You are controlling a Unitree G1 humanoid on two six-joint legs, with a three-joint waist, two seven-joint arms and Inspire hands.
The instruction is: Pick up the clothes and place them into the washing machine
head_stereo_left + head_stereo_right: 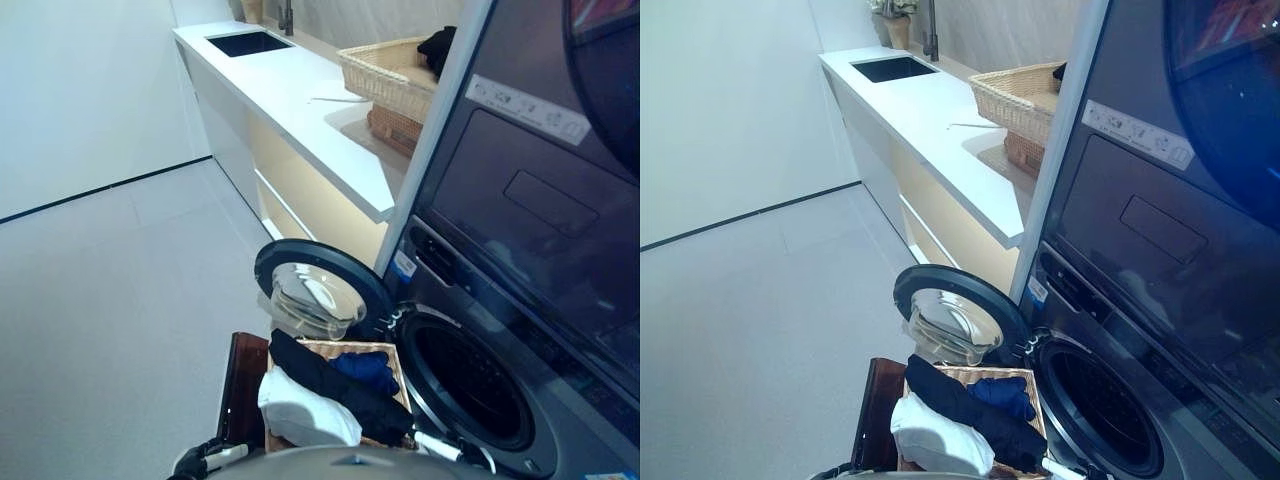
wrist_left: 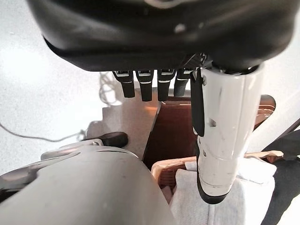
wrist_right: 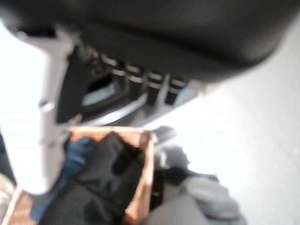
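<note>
Both hands, left hand (image 2: 206, 117) and right hand (image 3: 93, 93), hang relaxed and empty above the woven wicker basket (image 1: 385, 350); reach down, grasp the white cloth (image 1: 305, 415) first.

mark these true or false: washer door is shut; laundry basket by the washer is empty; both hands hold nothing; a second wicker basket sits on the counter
1. The round glass washing machine door is shut: false, it stands swung open.
2. The low wicker laundry basket is empty: false, it holds a white garment, a black garment and a blue garment.
3. The left hand and right hand hold nothing: true.
4. A pale woven basket sits on the white counter: true.
</note>
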